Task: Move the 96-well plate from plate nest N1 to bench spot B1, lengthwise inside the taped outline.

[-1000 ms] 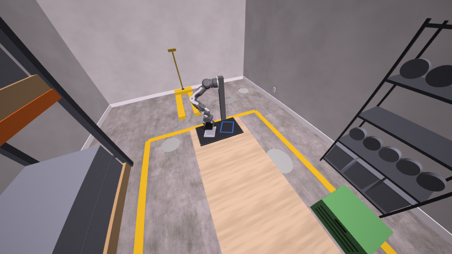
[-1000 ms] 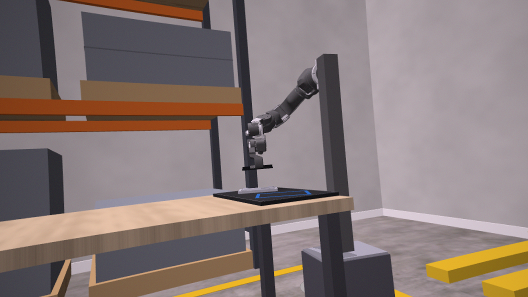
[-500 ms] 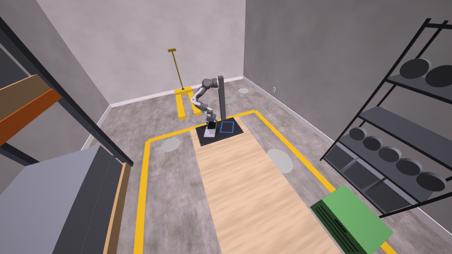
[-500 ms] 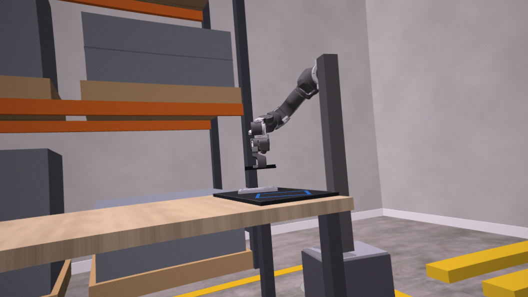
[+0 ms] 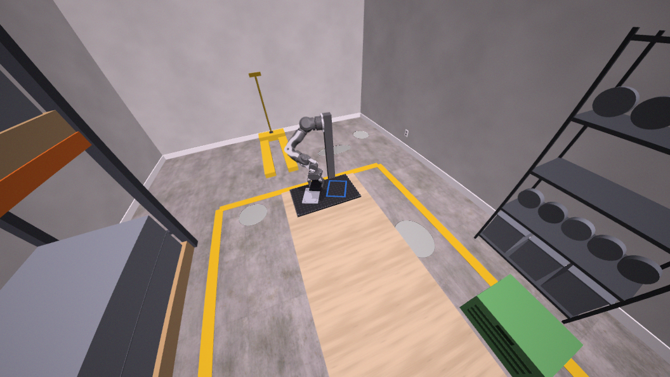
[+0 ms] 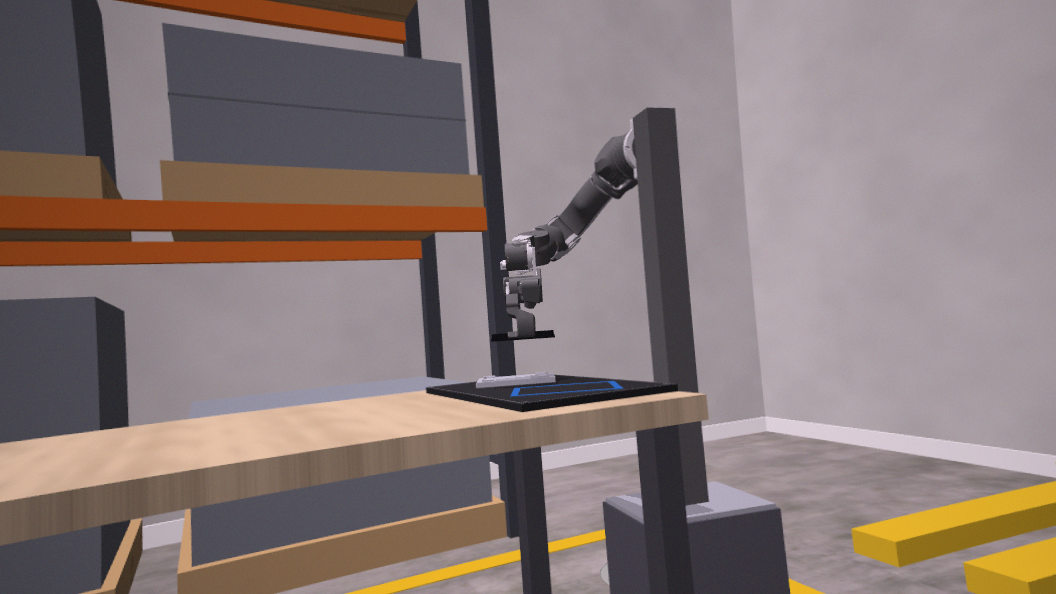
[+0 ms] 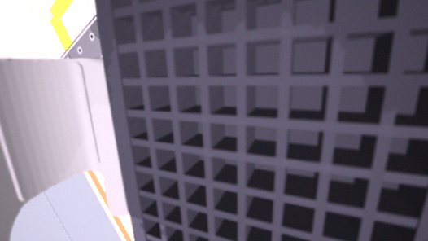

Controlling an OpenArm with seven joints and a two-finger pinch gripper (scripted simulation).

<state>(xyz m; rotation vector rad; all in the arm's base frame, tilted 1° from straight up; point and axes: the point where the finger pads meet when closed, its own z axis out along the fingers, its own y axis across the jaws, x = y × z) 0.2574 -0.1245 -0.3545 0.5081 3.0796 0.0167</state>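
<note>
My gripper (image 6: pixel 522 328) is shut on the dark 96-well plate (image 6: pixel 536 335) and holds it level in the air, well above the black deck mat (image 6: pixel 552 389). The plate fills the wrist view (image 7: pixel 277 122) as a grid of square wells, with one pale finger (image 7: pixel 49 122) at its left edge. The grey plate nest N1 (image 6: pixel 515 377) lies on the mat below the plate and stands bare. The blue taped outline B1 (image 6: pixel 564 389) lies on the mat to the right of the nest. In the overhead view the gripper (image 5: pixel 313 185) hangs over the nest (image 5: pixel 310 197), left of the outline (image 5: pixel 336 188).
The arm's dark mounting post (image 6: pixel 664 243) stands at the bench's right end, just behind the mat. The wooden bench top (image 6: pixel 295 435) runs off to the left. A dark shelf upright (image 6: pixel 487 184) stands behind the gripper.
</note>
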